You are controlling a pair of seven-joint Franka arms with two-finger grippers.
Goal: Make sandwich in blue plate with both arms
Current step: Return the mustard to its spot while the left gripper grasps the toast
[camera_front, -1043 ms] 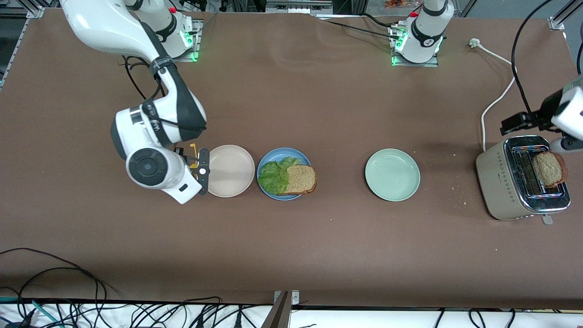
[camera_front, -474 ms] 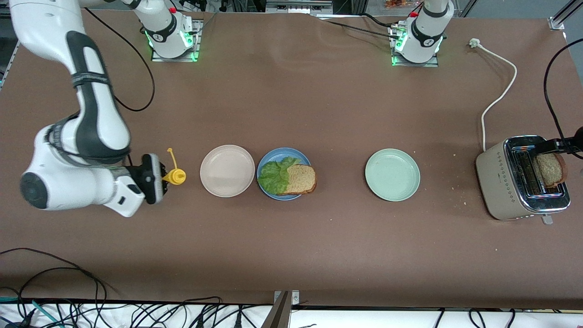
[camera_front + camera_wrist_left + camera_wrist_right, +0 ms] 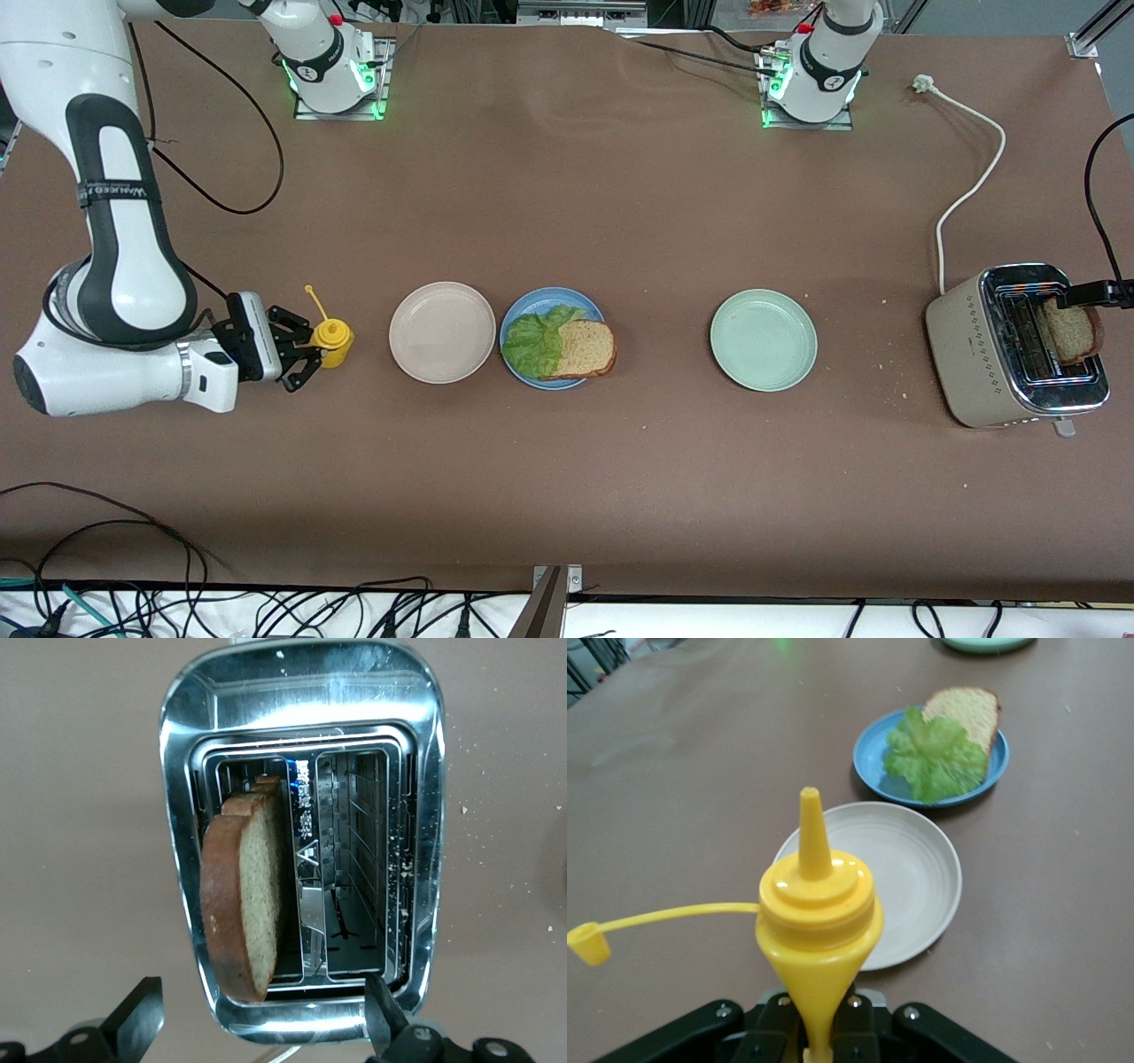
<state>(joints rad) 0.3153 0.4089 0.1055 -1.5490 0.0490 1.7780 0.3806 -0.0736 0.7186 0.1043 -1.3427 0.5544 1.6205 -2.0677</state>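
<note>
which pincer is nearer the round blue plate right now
Right. The right pincer is at the yellow squeeze bottle, just past the beige plate from the round blue plate. The left pincer is over the toaster.

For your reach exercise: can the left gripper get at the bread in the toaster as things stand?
Probably yes. The left gripper hangs open right over the toaster, and the bread stands up out of its slot with nothing covering it.
</note>
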